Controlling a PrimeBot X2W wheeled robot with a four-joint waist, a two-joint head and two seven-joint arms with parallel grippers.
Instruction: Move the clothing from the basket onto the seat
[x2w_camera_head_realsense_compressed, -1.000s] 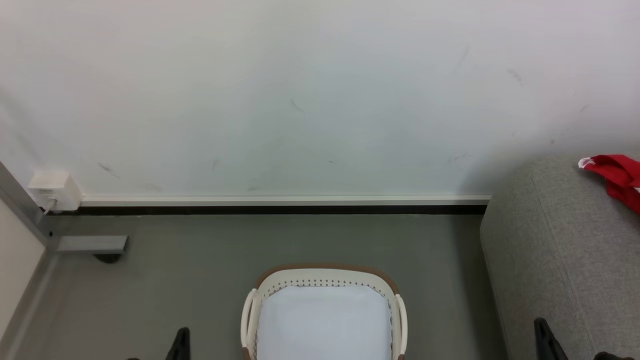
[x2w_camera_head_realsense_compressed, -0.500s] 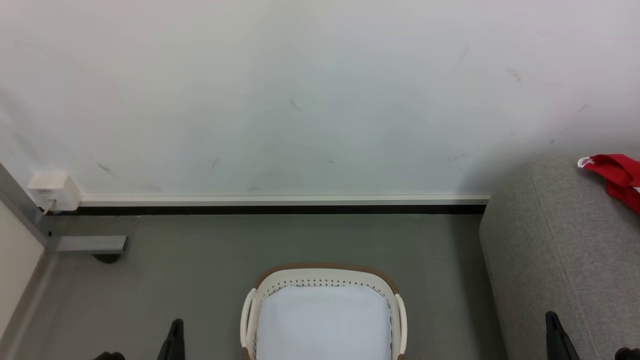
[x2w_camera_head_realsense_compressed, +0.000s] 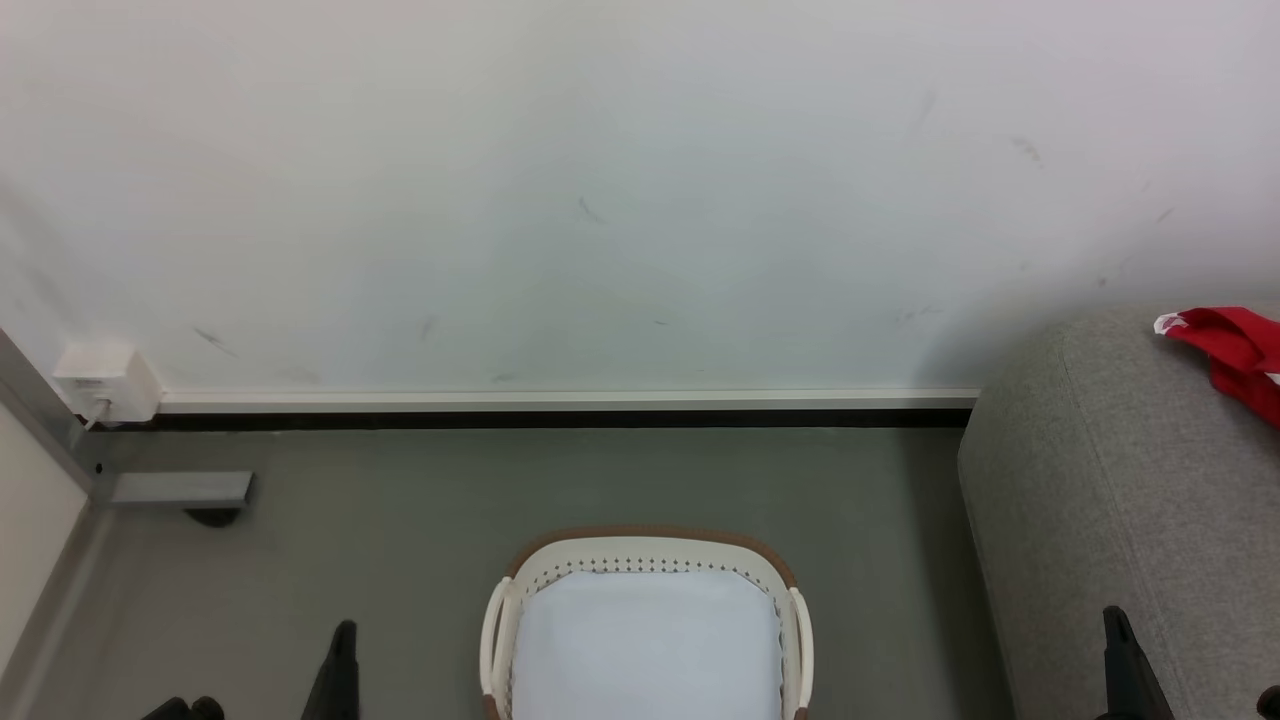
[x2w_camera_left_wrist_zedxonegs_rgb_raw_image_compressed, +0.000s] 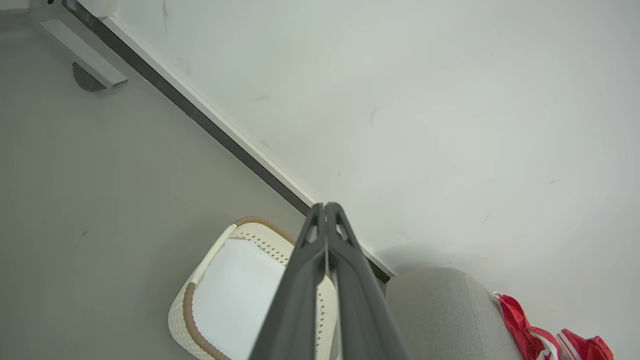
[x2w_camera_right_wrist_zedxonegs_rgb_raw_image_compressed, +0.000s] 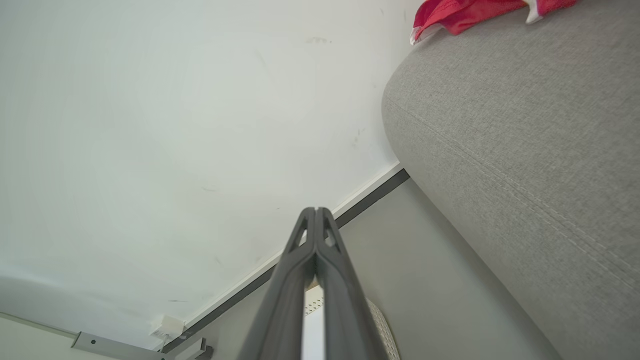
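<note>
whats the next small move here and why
Probably just draw both hands back to rest. In the basket I see just the white liner, though its near end is cut off. The red clothing lies on the seat, and the left hand and right hand are shut, empty.

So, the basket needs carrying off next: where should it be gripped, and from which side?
Grip the basket by the left handle and right handle: slim white loops standing off the walls, thin enough to close round. It stands upright between the left hand and right hand, so each probably comes in from its own side, opening first.
</note>
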